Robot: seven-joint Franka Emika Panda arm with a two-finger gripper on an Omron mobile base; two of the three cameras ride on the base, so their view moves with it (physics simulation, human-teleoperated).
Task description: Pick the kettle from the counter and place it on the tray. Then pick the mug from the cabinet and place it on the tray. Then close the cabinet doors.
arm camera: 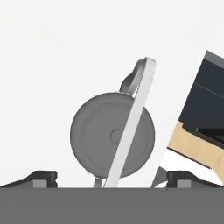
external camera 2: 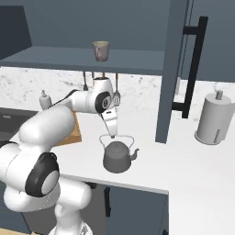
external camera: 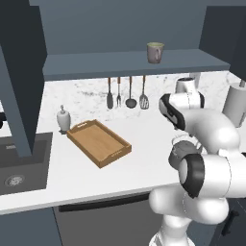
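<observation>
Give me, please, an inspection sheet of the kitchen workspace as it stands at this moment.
Surface: white marble-look counter, sink at its left end.
Job's things: kettle upright on the counter, not on the tray, which holds nothing; mug on the cabinet shelf; cabinet door open.
Clutter: soap bottle beside the tray; hanging utensils on the wall; pale grey cylinder at the right.
Grippers: gripper open, just above the kettle's wire handle, holding nothing.
Cables: nothing seen.
Surroundings: dark blue lower cabinet fronts below the counter.

The arm [external camera: 206, 129] hides most of the kettle [external camera: 178, 150] in the left base view only — spout unseen there.
</observation>
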